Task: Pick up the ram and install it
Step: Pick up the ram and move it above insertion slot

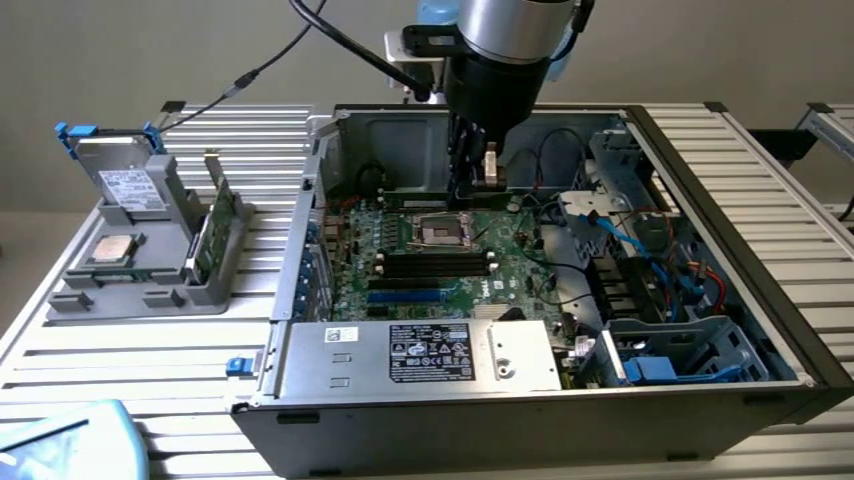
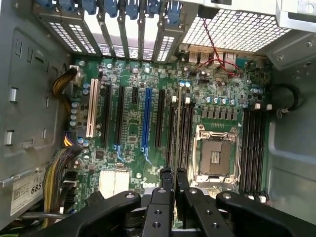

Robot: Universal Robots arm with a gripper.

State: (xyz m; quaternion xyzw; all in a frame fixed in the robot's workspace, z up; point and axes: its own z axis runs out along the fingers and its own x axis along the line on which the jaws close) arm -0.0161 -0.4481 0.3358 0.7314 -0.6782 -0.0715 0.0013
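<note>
My gripper hangs inside the open computer case, over the far part of the green motherboard. Its fingers stand close together, shut on the ram, a thin green stick that reaches toward the exterior view's left. In the wrist view the ram shows edge-on, running out from my gripper above a pair of black slots. The ram is held above the board, apart from the slots. The empty processor socket lies beside those slots, with more black slots on its other side.
A grey holder on the exterior view's left carries a silver drive, a square processor chip and another green stick. The case walls, a power supply and blue cables surround the board.
</note>
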